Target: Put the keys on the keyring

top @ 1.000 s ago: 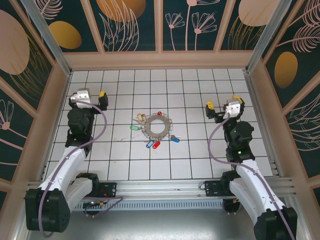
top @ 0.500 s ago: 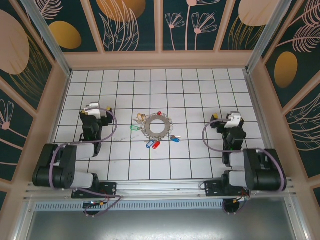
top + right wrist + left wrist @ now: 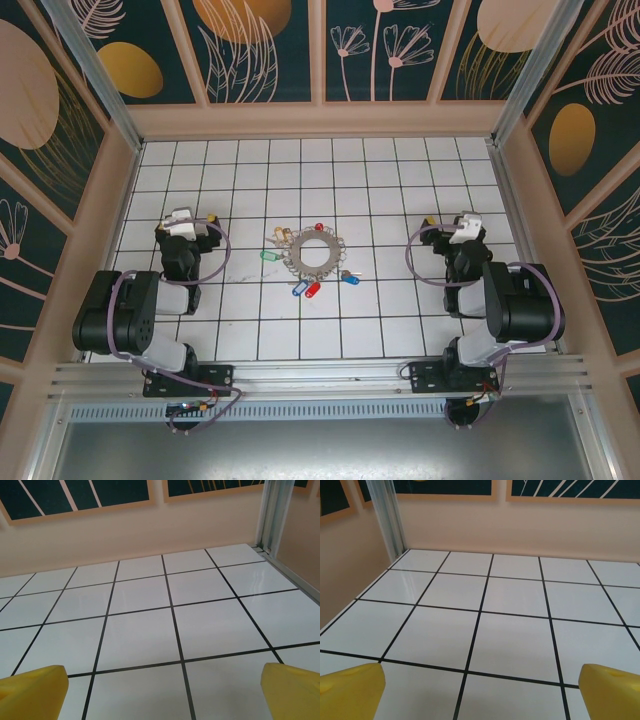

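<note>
The keyring (image 3: 315, 255), a flat grey metal ring, lies on the tiled floor midway between the arms. Tiny keys lie around it: a green one (image 3: 268, 255) to its left, a yellow one (image 3: 281, 236) and a red one (image 3: 319, 228) at its far side, a blue (image 3: 298, 289) and a red one (image 3: 312, 290) at its near side, another blue one (image 3: 350, 279) to the near right. My left gripper (image 3: 188, 219) (image 3: 482, 690) rests low at the left, open, bare tiles between its yellow fingertips (image 3: 352, 690). My right gripper (image 3: 450, 223) (image 3: 162, 687) is likewise open at the right.
Both arms are folded back over their bases near the front rail (image 3: 320, 375). Beige walls (image 3: 520, 525) with patterned panels enclose the floor on three sides. An aluminium corner post (image 3: 387, 515) stands ahead of the left gripper, another (image 3: 272, 510) ahead of the right.
Both arms have folded down and back toward their bases, bringing the grippers low over the floor. Jaws stayed open. Keys and keyring have not moved.
</note>
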You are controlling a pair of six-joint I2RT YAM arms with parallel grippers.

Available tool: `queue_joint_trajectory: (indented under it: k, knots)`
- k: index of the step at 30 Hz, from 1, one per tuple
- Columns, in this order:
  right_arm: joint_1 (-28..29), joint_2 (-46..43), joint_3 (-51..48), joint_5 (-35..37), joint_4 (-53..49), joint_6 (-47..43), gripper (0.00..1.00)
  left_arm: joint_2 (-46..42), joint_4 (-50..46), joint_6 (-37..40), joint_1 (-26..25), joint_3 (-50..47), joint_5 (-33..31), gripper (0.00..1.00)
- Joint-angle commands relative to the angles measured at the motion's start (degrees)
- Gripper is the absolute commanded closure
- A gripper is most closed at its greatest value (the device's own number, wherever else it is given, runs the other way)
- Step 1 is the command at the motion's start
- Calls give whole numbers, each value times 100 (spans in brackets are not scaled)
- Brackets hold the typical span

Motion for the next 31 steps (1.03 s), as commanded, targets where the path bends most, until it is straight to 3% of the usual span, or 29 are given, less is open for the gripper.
queue_joint_trajectory:
  k: [1, 31]
  knots:
    - [58, 3, 245, 325, -215, 144, 1, 38, 420, -112, 51, 0, 41, 1]
    - [114, 3, 298, 298, -281, 61, 1, -3, 529, -108, 57, -76, 29, 1]
